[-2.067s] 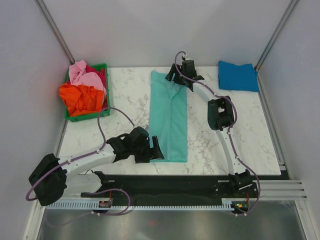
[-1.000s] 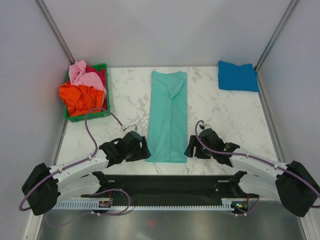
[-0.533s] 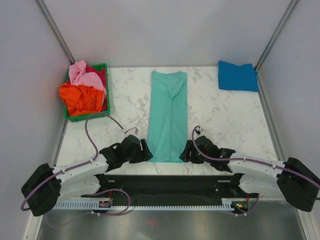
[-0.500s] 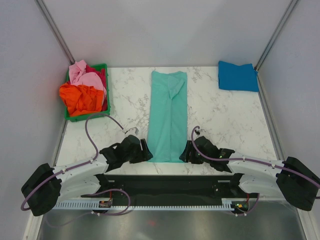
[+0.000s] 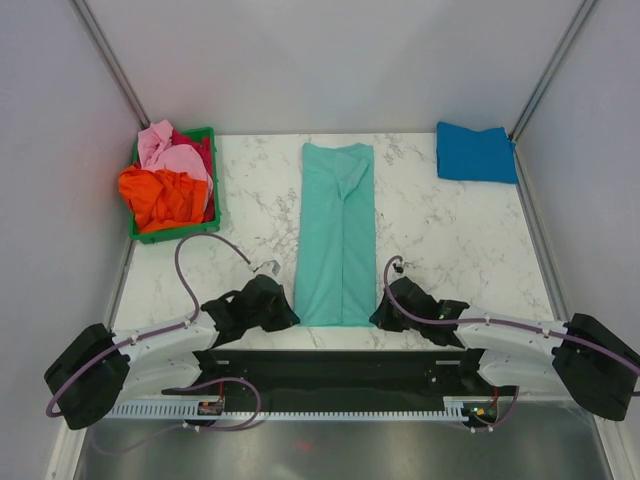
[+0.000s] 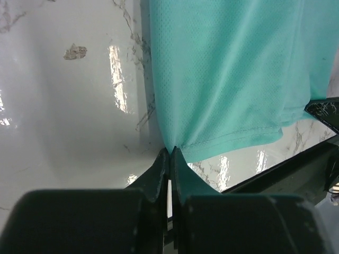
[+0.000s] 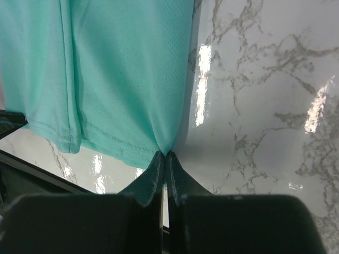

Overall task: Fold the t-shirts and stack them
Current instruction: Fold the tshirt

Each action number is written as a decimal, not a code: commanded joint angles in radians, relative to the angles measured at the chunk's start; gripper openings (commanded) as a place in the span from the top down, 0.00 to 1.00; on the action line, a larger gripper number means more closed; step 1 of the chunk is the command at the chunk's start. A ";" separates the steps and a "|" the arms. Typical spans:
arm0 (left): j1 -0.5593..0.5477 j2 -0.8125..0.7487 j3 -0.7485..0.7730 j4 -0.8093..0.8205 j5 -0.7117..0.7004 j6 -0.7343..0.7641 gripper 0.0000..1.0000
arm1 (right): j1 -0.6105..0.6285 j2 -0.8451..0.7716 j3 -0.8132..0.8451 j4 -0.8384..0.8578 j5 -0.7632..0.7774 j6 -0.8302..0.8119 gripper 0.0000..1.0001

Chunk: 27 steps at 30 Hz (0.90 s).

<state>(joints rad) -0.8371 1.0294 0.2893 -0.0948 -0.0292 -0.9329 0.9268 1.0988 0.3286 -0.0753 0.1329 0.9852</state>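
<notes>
A mint-teal t-shirt [image 5: 337, 230] lies folded into a long narrow strip down the middle of the marble table. My left gripper [image 5: 290, 315] is shut on its near left corner; in the left wrist view the gripper [image 6: 170, 151] pinches the hem of the mint-teal t-shirt [image 6: 228, 74]. My right gripper [image 5: 378, 315] is shut on the near right corner, where the gripper [image 7: 164, 154] nips the mint-teal t-shirt [image 7: 116, 69]. A bright blue t-shirt [image 5: 475, 152] lies folded at the back right. Orange [image 5: 160, 195], pink [image 5: 172, 150] and red t-shirts are heaped in the crate.
A green plastic crate [image 5: 210, 205] stands at the back left corner. The table's near edge meets a black rail [image 5: 340, 365] just on the near side of both grippers. Grey walls and slanted metal posts enclose the table.
Both grippers, open beside the shirt's near corners a second ago, have slid in under the hem and shut on it. The shirt itself has hardly moved.
</notes>
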 commanded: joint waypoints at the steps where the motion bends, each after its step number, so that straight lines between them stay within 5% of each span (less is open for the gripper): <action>1: -0.003 -0.005 -0.016 0.010 0.046 0.019 0.98 | 0.006 -0.028 -0.019 -0.084 0.024 0.006 0.96; 8: -0.039 -0.166 0.101 -0.189 0.114 -0.029 0.98 | 0.021 -0.199 0.051 -0.277 0.031 0.015 1.00; 13: -0.037 -0.137 0.247 -0.298 0.104 0.022 0.98 | 0.020 -0.254 0.190 -0.374 0.089 -0.023 1.00; 19: -0.010 0.009 0.467 -0.417 -0.005 0.104 0.98 | -0.020 -0.105 0.426 -0.423 0.214 -0.143 1.00; 27: 0.213 0.250 0.708 -0.441 0.078 0.279 0.98 | -0.212 0.108 0.635 -0.380 0.169 -0.330 1.00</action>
<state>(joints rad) -0.6926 1.2186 0.9016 -0.5056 0.0132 -0.7864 0.7704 1.1561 0.8944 -0.4652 0.2932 0.7551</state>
